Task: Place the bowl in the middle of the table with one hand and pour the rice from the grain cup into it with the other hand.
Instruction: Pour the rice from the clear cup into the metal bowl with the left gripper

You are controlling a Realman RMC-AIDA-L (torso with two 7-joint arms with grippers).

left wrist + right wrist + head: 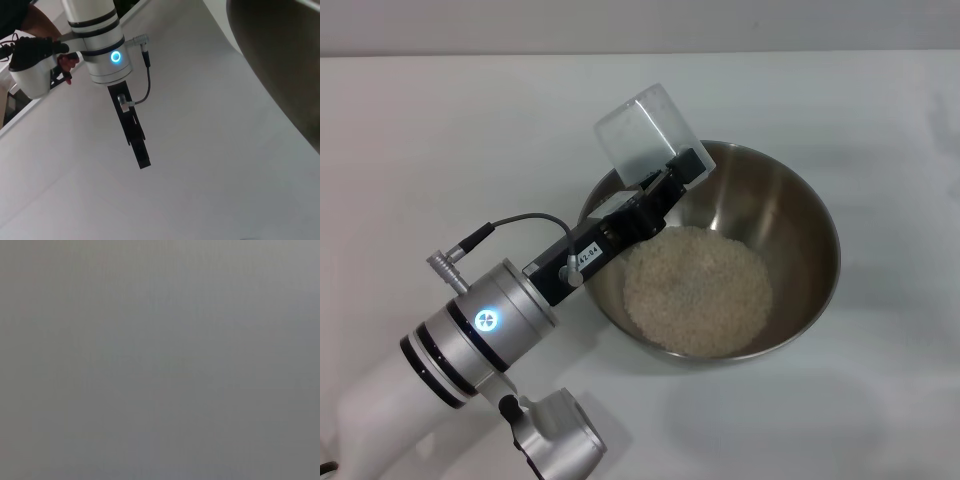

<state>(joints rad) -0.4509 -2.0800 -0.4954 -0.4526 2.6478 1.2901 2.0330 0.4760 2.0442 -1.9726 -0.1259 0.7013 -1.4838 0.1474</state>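
Head view: the left gripper (670, 175) reaches in from the near left of the plain white flat table (440, 130). Its black fingers are clamped on the small transparent, frosted plastic grain cup (642, 137). The cup is held tilted, off the table, above the far-left rim of the large round stainless-steel bowl (820, 215). I cannot make out which way its mouth faces.

The bowl stands upright on the table, roughly central, a little toward my right. The off-white rice (695, 290) lies in the bottom of the bowl as a loose, roughly round heap, nearer the near wall. Brushed steel shows around it on the far and right sides. The gripper body crosses over the bowl's left rim; I cannot tell whether it touches it.

Left wrist view: the dark outer wall of the bowl (280, 60) fills one corner, with bare table (200, 175) beside it. Farther off I see a white arm with a lit blue ring and a narrow black gripper, which I take for the right gripper (142, 157), hanging above the table, apart from the bowl. I cannot tell its state.

Right wrist view: uniform grey, nothing readable.
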